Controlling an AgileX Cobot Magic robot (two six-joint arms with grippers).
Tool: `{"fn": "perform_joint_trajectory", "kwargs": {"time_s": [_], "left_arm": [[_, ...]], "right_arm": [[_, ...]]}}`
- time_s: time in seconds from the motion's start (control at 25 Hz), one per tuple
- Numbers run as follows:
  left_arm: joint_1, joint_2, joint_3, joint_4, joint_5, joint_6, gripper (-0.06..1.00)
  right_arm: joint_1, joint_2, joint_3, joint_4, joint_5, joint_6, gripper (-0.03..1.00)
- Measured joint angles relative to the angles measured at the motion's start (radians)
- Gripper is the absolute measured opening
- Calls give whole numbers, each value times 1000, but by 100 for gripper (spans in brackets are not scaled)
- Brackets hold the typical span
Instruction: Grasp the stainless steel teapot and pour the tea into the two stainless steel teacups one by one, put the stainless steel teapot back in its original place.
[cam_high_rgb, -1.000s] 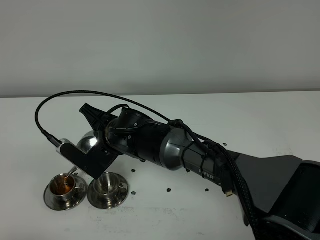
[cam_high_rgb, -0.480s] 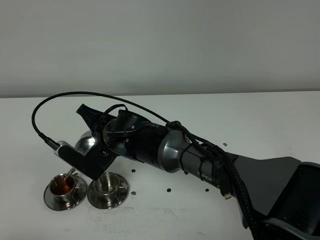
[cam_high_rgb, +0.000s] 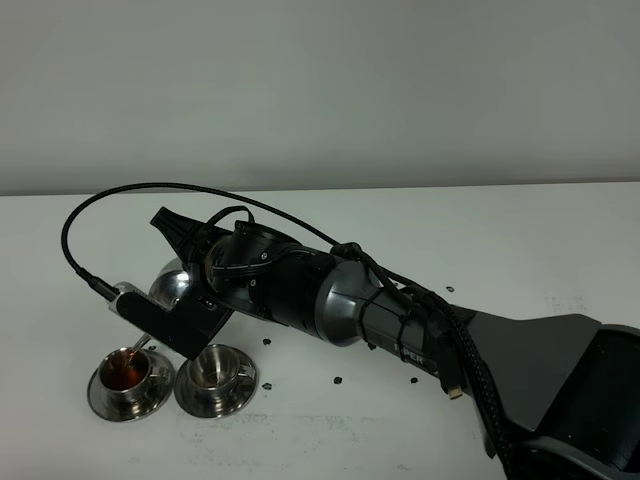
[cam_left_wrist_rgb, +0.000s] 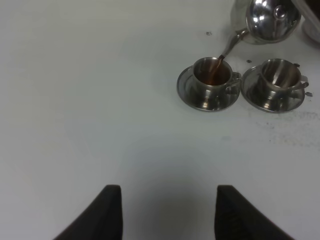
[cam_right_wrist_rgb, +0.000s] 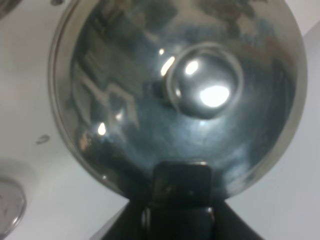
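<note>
Teapot, mirror-finish steel, tilted, clamped by right gripper; I see thin spout streaming brown tea into one cup; left gripper stands apart.

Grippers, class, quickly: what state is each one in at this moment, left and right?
Left gripper: open, holding nothing.
Right gripper: closed, holding the stainless steel teapot.

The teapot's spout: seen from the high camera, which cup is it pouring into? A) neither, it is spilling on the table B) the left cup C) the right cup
B: the teapot tips its spout over the left cup, which holds dark tea; the right cup looks empty.
</note>
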Motion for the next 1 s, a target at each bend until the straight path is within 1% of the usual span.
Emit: {"fn": "perform_joint_trajectory", "kwargs": {"time_s": [0.32, 0.72, 0.88, 1.0], "left_arm": [[0, 0, 0, 0, 0, 0, 48], [0, 0, 0, 0, 0, 0, 48], [0, 0, 0, 0, 0, 0, 48], [0, 0, 0, 0, 0, 0, 48]], "right_arm": [[0, 0, 0, -30, -4, 0, 20], [0, 0, 0, -36, -5, 0, 20], [0, 0, 0, -26, -5, 0, 20], [0, 0, 0, 9, -5, 0, 20]]}}
